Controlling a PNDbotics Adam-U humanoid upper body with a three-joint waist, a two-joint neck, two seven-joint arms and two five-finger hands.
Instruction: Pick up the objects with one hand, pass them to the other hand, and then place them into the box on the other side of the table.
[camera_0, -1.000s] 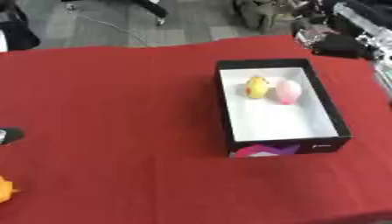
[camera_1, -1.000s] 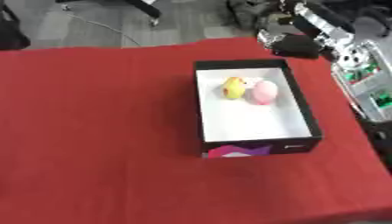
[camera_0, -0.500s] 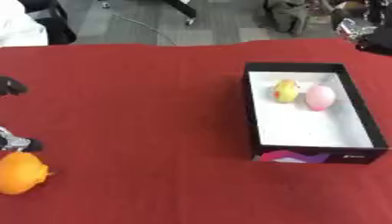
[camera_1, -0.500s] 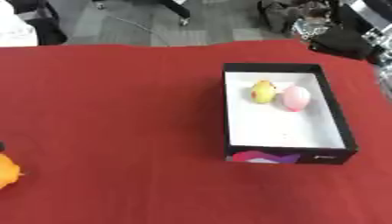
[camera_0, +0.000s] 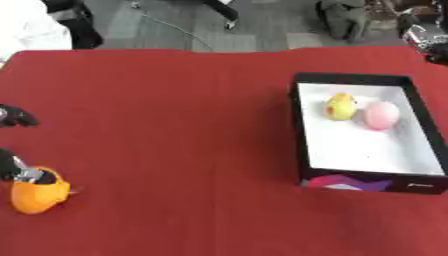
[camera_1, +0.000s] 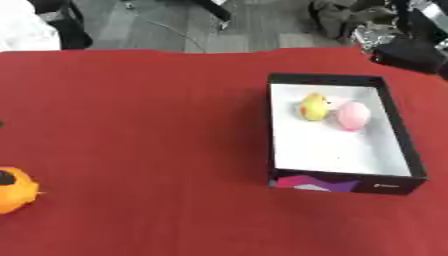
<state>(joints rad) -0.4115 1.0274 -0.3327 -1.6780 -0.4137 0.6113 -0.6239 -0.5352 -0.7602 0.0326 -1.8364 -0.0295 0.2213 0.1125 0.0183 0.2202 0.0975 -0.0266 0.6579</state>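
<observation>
No readable text anywhere, small white marking on the box (camera_1: 346, 184) front too blurred to read

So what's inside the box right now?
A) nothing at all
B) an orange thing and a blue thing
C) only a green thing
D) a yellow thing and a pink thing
D: the box holds a yellow object and a pink object side by side at its far end, while the orange object sits on the red table by the left hand.
</observation>
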